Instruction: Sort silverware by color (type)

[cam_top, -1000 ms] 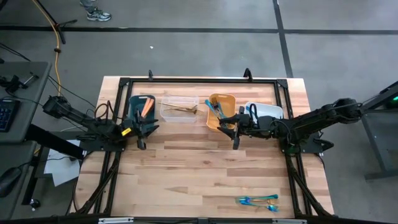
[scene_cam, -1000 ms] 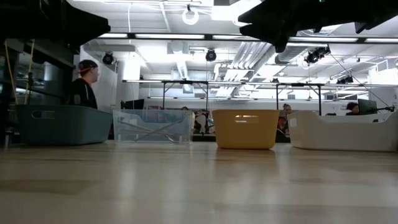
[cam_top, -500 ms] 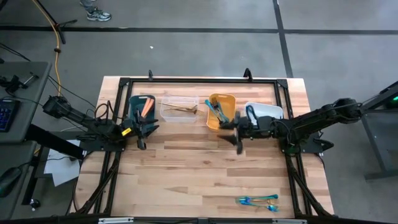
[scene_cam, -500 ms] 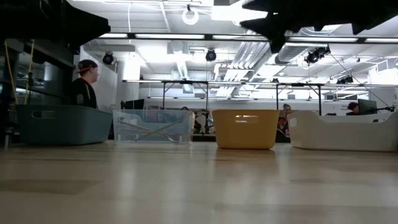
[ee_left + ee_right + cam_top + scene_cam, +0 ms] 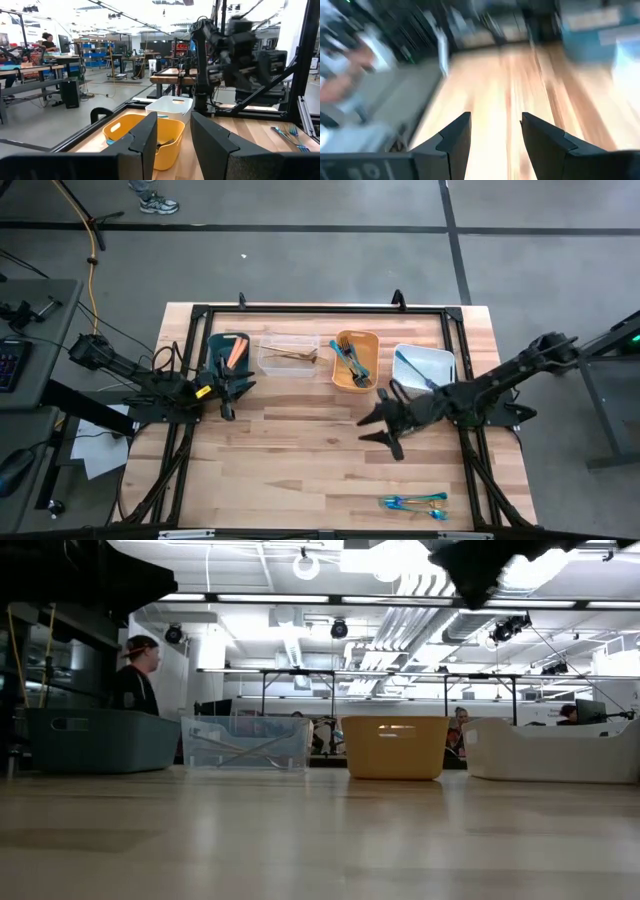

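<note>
A few teal-blue forks (image 5: 415, 502) lie flat on the table near its front right; they also show in the left wrist view (image 5: 289, 137). More silverware lies in four bins at the back: salmon-orange pieces in the dark teal bin (image 5: 214, 350), gold ones in the clear bin (image 5: 290, 370), teal-blue forks in the yellow bin (image 5: 342, 380), and a blue piece in the white bin (image 5: 440, 360). My right gripper (image 5: 385, 427) is open and empty above the table's middle right. My left gripper (image 5: 232, 392) is open and empty in front of the dark teal bin.
The four bins stand in a row along the table's far side, seen also in the low view (image 5: 395, 747). A black frame (image 5: 300, 308) runs round the table's edges. Bare wood lies between the bins and the forks. People stand in the room behind.
My right gripper has moved from in front of the yellow bin toward the table's near edge and a little right, swinging about as it went. It stays open and empty. The white bin, partly covered by the arm before, now shows almost whole.
</note>
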Controlling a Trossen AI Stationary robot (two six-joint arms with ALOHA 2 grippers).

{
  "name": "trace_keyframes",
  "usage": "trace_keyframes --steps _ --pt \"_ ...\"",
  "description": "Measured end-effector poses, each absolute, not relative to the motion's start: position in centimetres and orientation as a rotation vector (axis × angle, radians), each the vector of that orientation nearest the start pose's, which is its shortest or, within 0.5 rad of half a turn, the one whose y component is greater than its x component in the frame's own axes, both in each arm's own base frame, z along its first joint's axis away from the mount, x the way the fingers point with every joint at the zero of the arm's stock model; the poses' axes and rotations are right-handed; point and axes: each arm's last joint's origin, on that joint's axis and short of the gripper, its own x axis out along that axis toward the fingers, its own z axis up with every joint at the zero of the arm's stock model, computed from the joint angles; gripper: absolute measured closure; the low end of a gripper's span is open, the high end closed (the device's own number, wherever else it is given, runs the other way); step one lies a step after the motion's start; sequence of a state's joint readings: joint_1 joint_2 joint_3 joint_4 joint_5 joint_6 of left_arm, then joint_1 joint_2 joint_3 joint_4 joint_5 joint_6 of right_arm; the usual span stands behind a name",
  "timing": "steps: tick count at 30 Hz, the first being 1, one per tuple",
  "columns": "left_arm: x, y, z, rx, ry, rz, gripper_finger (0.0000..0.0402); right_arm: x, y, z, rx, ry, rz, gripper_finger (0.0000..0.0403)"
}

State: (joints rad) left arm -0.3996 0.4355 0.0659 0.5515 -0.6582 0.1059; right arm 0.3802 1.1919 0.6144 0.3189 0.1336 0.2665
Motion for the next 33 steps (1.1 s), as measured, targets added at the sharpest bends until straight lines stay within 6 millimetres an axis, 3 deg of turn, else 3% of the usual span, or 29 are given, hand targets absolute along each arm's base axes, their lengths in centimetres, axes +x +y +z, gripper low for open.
trace_keyframes --steps 4,7,11,22,29,33 --pt "11.7 -3.0 19.9 0.013 -0.143 0.266 0.0291 22.6 11.1 25.1 0.247 0.545 0.098 0.0233" --pt "11.7 -3.0 19.9 0.013 -0.144 0.266 0.0291 21.5 12.8 26.1 0.325 0.658 0.061 0.0233" --pt "11.7 -3.0 19.9 -0.012 -0.147 0.264 0.0291 20.5 15.4 26.0 0.414 0.801 0.029 0.0233" --pt "11.8 -3.1 19.9 -0.046 -0.152 0.236 0.0291 21.1 21.9 21.0 0.413 1.233 0.044 0.0233" --pt "11.8 -3.1 19.9 -0.052 -0.152 0.235 0.0291 21.5 23.5 17.5 0.454 1.495 0.091 0.0233" --pt "11.8 -3.1 19.9 -0.051 -0.151 0.235 0.0291 21.4 23.8 16.9 0.444 1.512 0.09 0.0233"
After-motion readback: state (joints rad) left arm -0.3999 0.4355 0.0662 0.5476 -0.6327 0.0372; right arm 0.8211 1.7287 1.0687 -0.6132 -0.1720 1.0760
